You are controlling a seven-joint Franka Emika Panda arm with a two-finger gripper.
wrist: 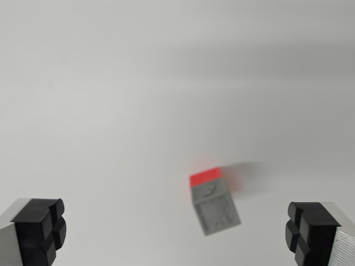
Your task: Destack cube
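A grey cube (217, 211) sits low in the wrist view, right of centre, tilted a little, with a red cube (206, 178) showing just beyond its far edge, the two appearing stacked. My gripper (175, 230) is open, well above them. Its black fingertips (40, 230) stand at the bottom corners, one at the wrist view's left and the other at the wrist view's right. Nothing is between them. The grey cube lies closer to the right finger than to the left one.
A plain pale grey surface (138, 100) fills the view around the cubes. A soft shadow (249, 172) trails to the right of the red cube.
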